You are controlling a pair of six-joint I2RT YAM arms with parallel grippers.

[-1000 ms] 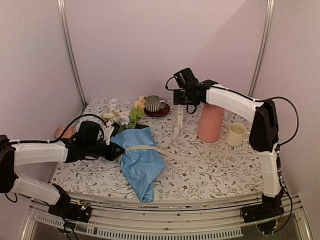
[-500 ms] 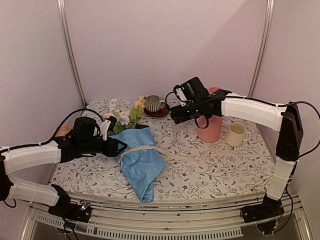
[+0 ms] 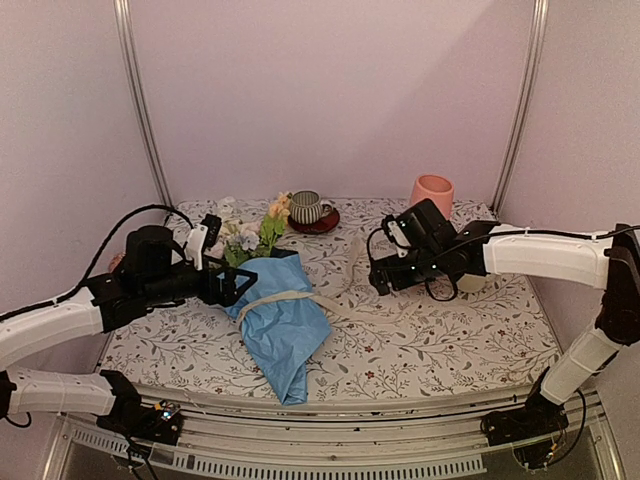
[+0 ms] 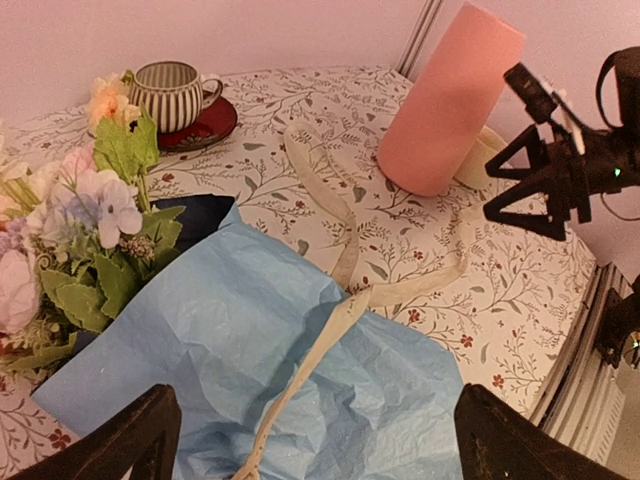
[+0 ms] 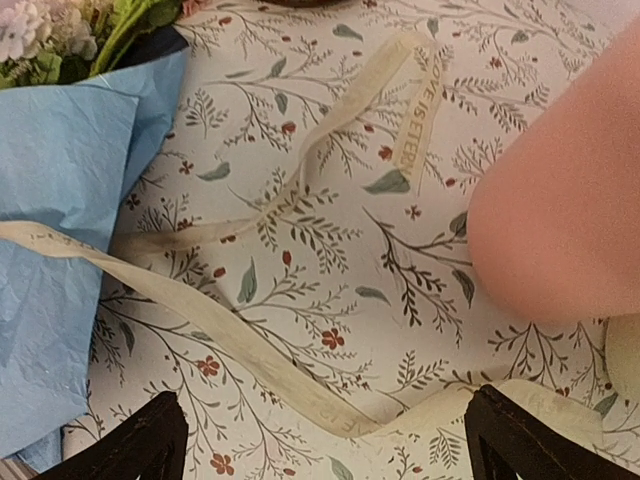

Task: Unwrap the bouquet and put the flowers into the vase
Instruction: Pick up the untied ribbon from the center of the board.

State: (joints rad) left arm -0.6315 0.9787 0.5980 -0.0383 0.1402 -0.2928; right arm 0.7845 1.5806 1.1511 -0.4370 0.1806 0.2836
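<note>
The bouquet lies on the table left of centre, its crinkled blue paper (image 3: 282, 322) (image 4: 280, 370) (image 5: 55, 210) still round the stems. The flowers (image 3: 245, 236) (image 4: 75, 235) stick out at its far end. A cream ribbon (image 3: 290, 296) (image 4: 345, 270) (image 5: 250, 350) crosses the paper and trails loose over the cloth toward the right. My left gripper (image 3: 238, 284) (image 4: 315, 450) hovers open at the bouquet's left side, holding nothing. My right gripper (image 3: 380, 274) (image 5: 330, 450) (image 4: 540, 185) hangs open low over the loose ribbon. The salmon vase (image 3: 432, 190) (image 4: 450, 100) (image 5: 560, 200) stands upright behind the right arm.
A striped cup on a red saucer (image 3: 308, 210) (image 4: 178, 92) stands at the back, beyond the flowers. A cream mug (image 4: 485, 152) sits to the right of the vase, mostly hidden. Metal frame posts (image 3: 140, 100) rise at both back corners.
Both grippers have opened. The right arm came down from above the vase to low over the table, and the ribbon it held up now lies on the cloth. The left gripper rose.
</note>
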